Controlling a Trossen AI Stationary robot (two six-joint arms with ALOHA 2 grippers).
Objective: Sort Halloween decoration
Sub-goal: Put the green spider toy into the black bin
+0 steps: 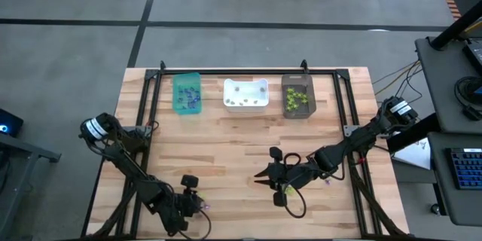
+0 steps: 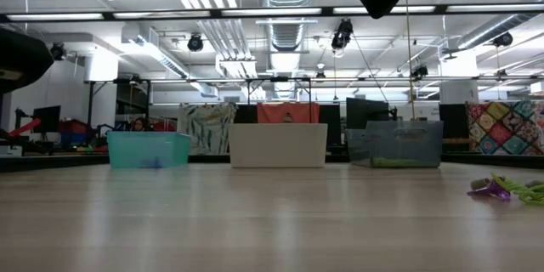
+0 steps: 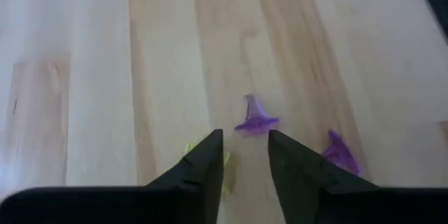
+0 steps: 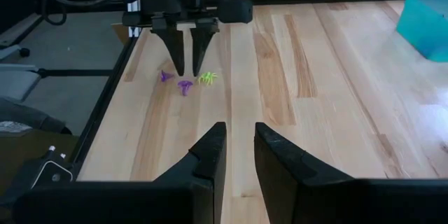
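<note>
Left gripper (image 4: 187, 70), jaws narrowly parted and empty, poised over purple and lime trinkets (image 4: 185, 84) on the desk (image 1: 226, 151); right gripper (image 1: 261, 176), jaws narrowly parted, empty, mid-desk.

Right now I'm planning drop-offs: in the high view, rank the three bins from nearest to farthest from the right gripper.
1. Dark brown bin, rightmost at the far edge, nearest the right gripper.
2. White bin, middle.
3. Teal bin, leftmost, farthest.
</note>
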